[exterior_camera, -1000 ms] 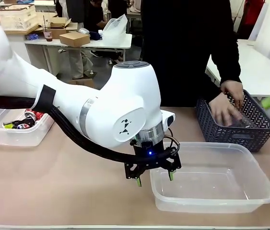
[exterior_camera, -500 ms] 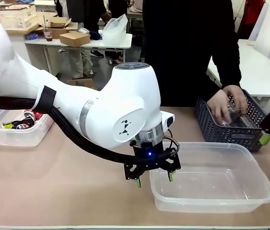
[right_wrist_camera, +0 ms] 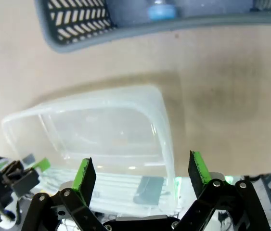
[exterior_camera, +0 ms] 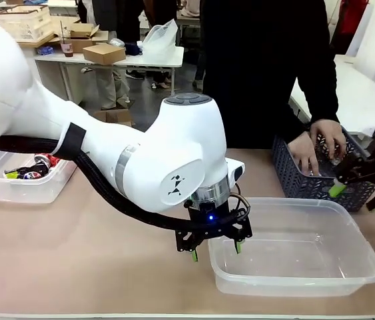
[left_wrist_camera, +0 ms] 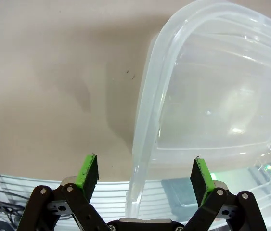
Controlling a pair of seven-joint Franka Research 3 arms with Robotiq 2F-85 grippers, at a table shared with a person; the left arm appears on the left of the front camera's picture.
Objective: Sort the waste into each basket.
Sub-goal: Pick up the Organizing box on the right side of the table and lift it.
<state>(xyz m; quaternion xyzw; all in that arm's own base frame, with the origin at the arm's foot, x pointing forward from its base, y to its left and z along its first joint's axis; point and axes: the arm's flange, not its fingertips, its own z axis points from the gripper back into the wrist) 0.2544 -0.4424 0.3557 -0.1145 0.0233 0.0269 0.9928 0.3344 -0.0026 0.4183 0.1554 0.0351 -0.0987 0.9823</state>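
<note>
Right fingers (exterior_camera: 337,190) arrived by grey basket (exterior_camera: 307,190), spread; left fingers (exterior_camera: 238,247) spread over near tub's rim. Right wrist: blue cap (right_wrist_camera: 160,10) inside.

Person's hands (exterior_camera: 304,153) block the grey basket (exterior_camera: 292,181); near tub (exterior_camera: 287,289) lies open.

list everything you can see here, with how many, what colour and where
right tub: 1, clear, near right of table, empty
left tub: 1, clear, far left of table
cans: a few, mostly red and silver, in the left tub
basket: 1, dark grey lattice, far right of table
bottle: 1 seen, blue cap, in the basket
table: 1, tan
boxes: several, cardboard, on tables behind
hands: 2, the person's, in the basket
left gripper: 1, black with green fingers, open, over the right tub's left rim
right gripper: 1, black with green fingers, open, above the table's right side by the basket
</note>
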